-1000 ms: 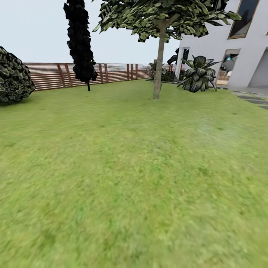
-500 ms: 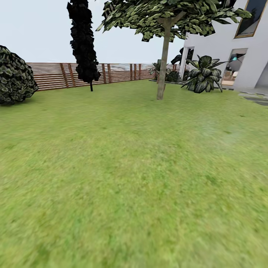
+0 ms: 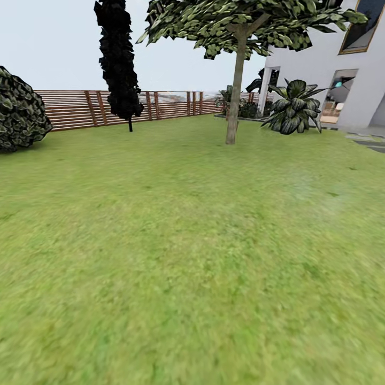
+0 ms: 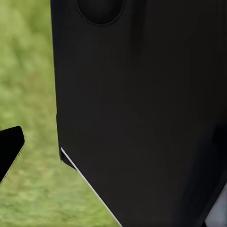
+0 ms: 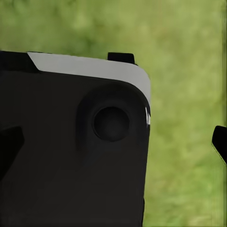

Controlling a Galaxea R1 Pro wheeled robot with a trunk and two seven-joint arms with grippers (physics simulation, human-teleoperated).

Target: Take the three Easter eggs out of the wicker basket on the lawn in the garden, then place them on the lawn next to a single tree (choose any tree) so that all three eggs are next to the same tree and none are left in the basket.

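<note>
A: What does the head camera take in?

B: The lawn [image 3: 182, 251], mottled green, running from the near edge up to a slatted wooden fence [image 3: 160, 105] at the far edge. A tree [image 3: 233, 101] with a slim pale trunk and a leafy crown stands on the grass a little right of centre, in front of the white house [image 3: 342, 64].

A: Anything beside it?

B: A broad-leaved palm-like plant [image 3: 293, 107] just to its right, near the house wall. A dark cypress-like tree [image 3: 118, 59] rises by the fence, well apart to the left, and a round dark bush [image 3: 20, 109] sits at the far left edge. Grey paving [image 3: 369, 140] shows at the right edge of the grass.

A: And the end effectors?

B: In the left wrist camera, a large black body of the robot [image 4: 142, 109] blocks most of the picture, with blurred grass beside it and a dark finger [image 4: 9, 149] at the border. I cannot tell whether the left end effector is open or closed. The right wrist camera shows a similar black housing [image 5: 71, 151] with a pale top edge over grass, and dark finger [image 5: 220, 142] at the border; its state I cannot tell either.
</note>
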